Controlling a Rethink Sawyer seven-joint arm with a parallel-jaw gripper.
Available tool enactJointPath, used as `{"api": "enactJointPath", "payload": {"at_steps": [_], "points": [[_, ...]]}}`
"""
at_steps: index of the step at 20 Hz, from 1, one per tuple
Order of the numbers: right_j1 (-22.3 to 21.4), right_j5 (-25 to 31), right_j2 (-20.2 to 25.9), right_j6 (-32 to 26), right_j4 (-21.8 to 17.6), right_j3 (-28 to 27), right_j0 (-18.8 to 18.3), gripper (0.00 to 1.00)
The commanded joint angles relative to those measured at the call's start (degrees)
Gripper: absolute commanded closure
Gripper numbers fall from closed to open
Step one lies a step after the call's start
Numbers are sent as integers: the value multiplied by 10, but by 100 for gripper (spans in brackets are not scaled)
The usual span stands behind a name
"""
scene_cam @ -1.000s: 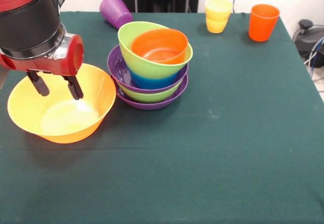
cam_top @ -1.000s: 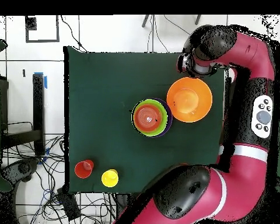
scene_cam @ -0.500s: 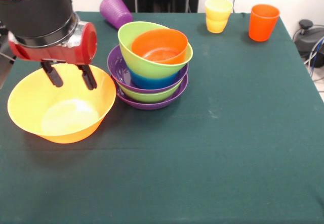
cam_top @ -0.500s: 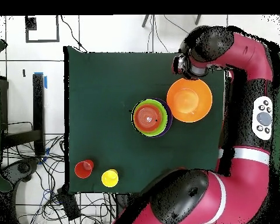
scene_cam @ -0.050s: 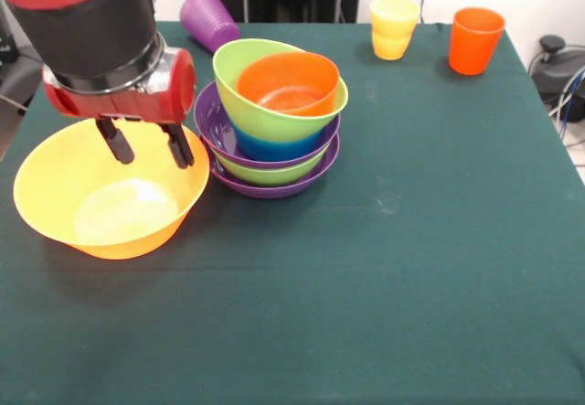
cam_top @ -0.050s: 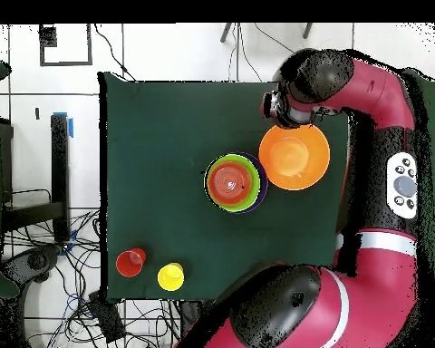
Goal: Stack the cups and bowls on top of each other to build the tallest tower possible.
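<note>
My gripper (scene_cam @ -0.050s: pixel 150 154) hangs open with nothing between its fingers, over the near right rim of the very large yellow-orange bowl (scene_cam @ -0.050s: pixel 108 197). Just right of it stands the tower (scene_cam @ -0.050s: pixel 272 122): purple, green, purple, blue and green bowls, with the small red-orange bowl (scene_cam @ -0.050s: pixel 288 83) on top. A ribbed purple cup (scene_cam @ -0.050s: pixel 208 19) lies on its side at the far edge. Two nested yellow-orange cups (scene_cam @ -0.050s: pixel 394 26) and an orange-red cup (scene_cam @ -0.050s: pixel 475 39) stand upright at the far right. From overhead, the big bowl (cam_top @ -0.050s: pixel 294 156) touches the tower (cam_top @ -0.050s: pixel 232 182), and the arm covers the gripper.
A dark green cloth (scene_cam @ -0.050s: pixel 411 259) covers the table, with wide bare room on the near and right sides. Off the table's right edge sit a dark device and cables (scene_cam @ -0.050s: pixel 558 67). The arm's thick wrist (scene_cam @ -0.050s: pixel 87 21) looms over the left far corner.
The open gripper has moved right above the big yellow-orange bowl, towards the tower. The bowls and cups have not moved.
</note>
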Motion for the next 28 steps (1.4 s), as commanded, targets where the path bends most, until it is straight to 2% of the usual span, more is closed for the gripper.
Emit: {"api": "enactJointPath", "payload": {"at_steps": [1, 6, 11, 21, 28], "points": [[55, -28, -2, 66, -1, 5, 25, 0], [78, -23, 3, 58, -1, -27, 27, 0], [40, -61, -9, 70, 12, 47, 20, 0], [22, -83, -24, 66, 31, 78, 20, 0], [27, -109, -29, 57, 40, 87, 18, 0]]}}
